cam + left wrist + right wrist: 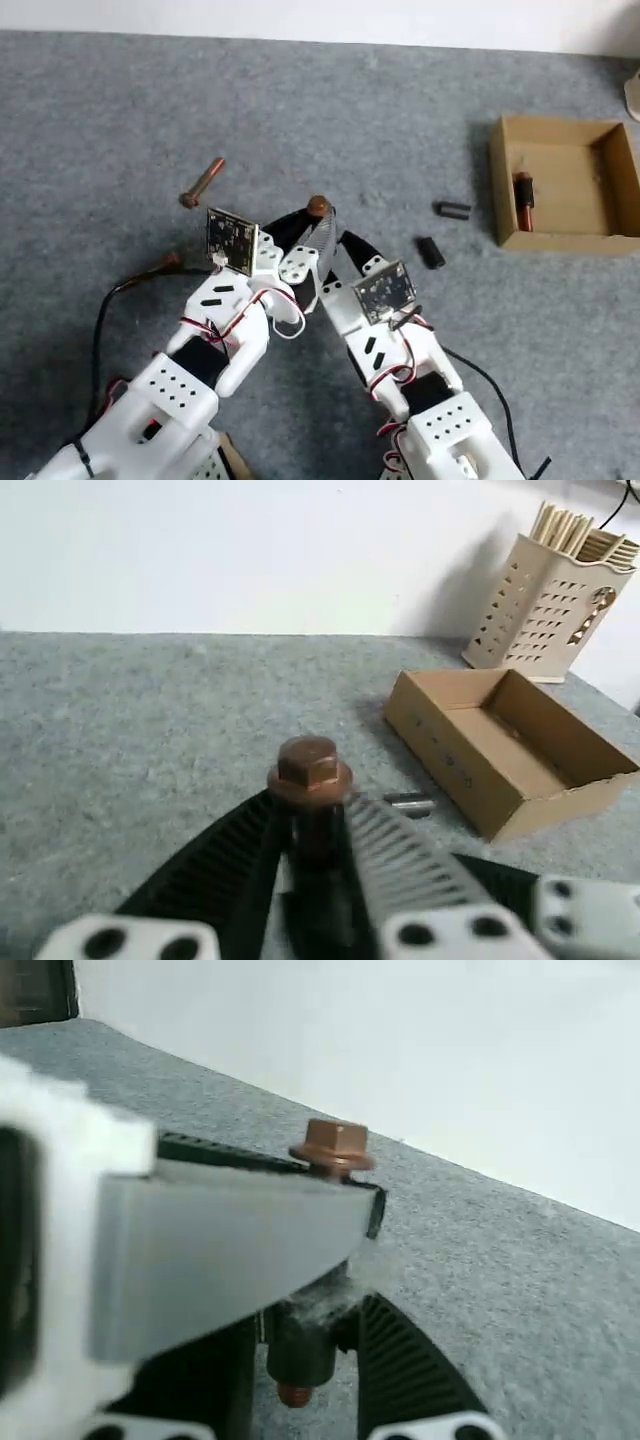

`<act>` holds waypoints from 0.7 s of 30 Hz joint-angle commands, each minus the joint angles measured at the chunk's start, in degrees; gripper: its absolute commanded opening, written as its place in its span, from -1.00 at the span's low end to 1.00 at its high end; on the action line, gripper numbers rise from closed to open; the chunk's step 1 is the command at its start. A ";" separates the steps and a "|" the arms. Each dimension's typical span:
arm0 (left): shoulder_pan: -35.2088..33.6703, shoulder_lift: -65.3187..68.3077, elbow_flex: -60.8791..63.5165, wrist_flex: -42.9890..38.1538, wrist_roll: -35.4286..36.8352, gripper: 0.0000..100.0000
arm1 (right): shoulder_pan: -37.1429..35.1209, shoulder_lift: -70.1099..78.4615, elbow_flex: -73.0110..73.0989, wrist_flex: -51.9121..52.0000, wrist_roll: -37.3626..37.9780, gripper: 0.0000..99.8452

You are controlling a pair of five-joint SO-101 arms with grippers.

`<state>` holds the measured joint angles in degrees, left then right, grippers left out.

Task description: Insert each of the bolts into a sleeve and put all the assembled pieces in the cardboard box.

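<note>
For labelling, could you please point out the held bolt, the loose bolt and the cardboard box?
held bolt (310,770): left wrist view, hex head.
loose bolt (203,183): high view, shank.
cardboard box (497,180): high view, rim.

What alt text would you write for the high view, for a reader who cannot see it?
The left gripper and right gripper meet mid-table around an upright bolt. A loose bolt lies picture-left. A black sleeve and a second sleeve lie beside a cardboard box holding one assembled piece.

Count: 4 copper-coloured hex-head metal bolts (1 between left gripper and right gripper, 2 loose left-gripper side, 1 boxed), 4 short black cylindrical sleeves (2 loose right-gripper side, 2 on bolts), 1 open brown cardboard box.
</note>
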<state>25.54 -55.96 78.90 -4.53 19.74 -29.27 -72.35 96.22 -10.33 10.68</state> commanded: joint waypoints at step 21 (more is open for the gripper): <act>-5.14 -0.75 -6.37 14.15 13.27 -0.25 | 13.14 -0.66 -2.59 21.14 -0.97 -0.99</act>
<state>20.88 -55.87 75.56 9.54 32.66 -18.64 -73.05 95.96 6.73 10.15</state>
